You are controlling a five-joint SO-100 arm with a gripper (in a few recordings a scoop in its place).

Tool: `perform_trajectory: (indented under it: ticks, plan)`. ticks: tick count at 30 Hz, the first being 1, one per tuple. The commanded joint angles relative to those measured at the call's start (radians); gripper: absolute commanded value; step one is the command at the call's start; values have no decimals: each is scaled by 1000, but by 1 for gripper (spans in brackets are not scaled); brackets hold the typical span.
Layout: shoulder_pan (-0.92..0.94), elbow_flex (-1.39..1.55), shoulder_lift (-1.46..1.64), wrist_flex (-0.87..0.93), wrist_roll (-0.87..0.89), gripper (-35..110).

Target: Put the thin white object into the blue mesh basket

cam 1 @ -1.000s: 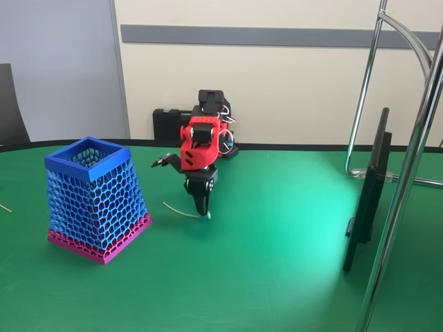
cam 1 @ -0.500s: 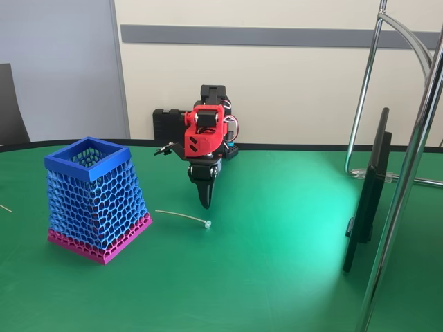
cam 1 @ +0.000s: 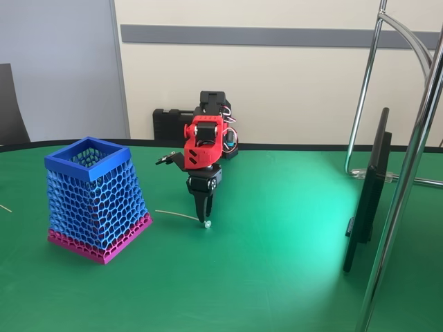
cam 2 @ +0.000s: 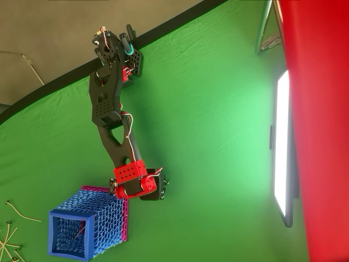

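Your gripper points straight down at the green worktop, its tip right at the beaded right end of the thin white object. From the fixed view you cannot tell whether the jaws pinch the strand or only touch it. The strand lies flat on the worktop, running left from the tip toward the blue mesh basket, which stands upright just left of it, apart from it. In the overhead view the red wrist sits beside the basket.
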Motion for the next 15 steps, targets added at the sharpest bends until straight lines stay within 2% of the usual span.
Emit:
perform_trajectory:
  ticks: [1,15]
  plan:
    - [-5,-8,6,6,18,17]
    - [17,-6,-17,6,87,15]
